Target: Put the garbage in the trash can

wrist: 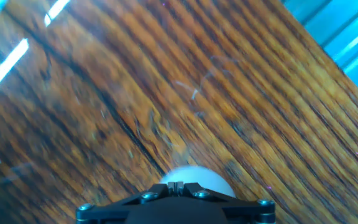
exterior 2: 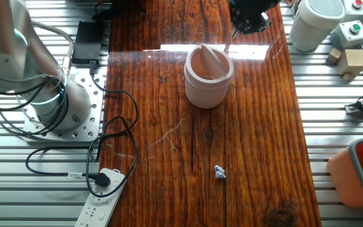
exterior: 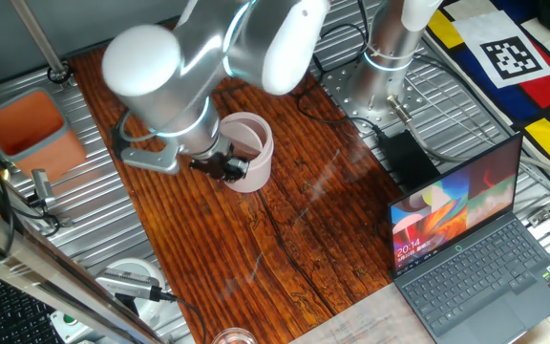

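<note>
A crumpled white paper wad [exterior 2: 219,171] is seen nearest the other fixed camera, lying alone on the wooden table [exterior 2: 257,126], well apart from the trash can [exterior 2: 208,75]. The bin stands upright further up the board, its flap lid tilted inward. The gripper [exterior 2: 251,17] is held just beyond the bin; its fingers are closed. At least this wad is judged left to collect.

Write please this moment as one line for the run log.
claw: beside trash can, closed | trash can: upright, flap lid tilted | garbage: one wad on table, apart from can | step: pick-up not done
</note>
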